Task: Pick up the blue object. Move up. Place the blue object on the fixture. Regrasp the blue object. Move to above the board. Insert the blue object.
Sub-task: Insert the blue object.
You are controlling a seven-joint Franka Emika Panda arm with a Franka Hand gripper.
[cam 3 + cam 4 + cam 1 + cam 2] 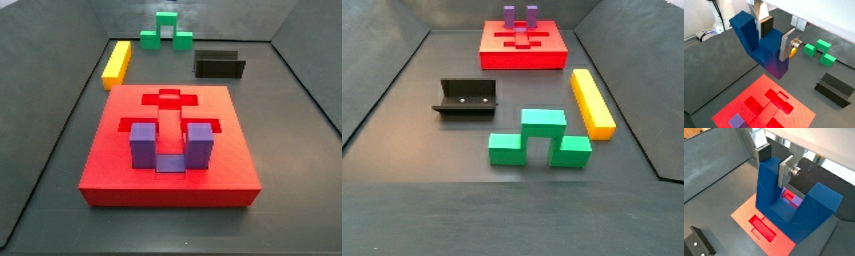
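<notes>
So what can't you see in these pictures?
- Wrist views: the gripper, shut on the blue block, hangs over the red board; the block covers several cut-outs.
- Wrist view: yellow bar mostly behind a finger; purple block cut by the picture's edge.
- Side views: gripper and blue block are out of frame, so their height over the board can't be judged.

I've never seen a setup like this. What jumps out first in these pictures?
The big red board dominates the dark floor, with a purple U-shaped block standing upright in one of its recesses. In both wrist views the end effector hangs above the board, clamped on the blue object. Off to the side sit a yellow bar, a green block and the black fixture.
</notes>
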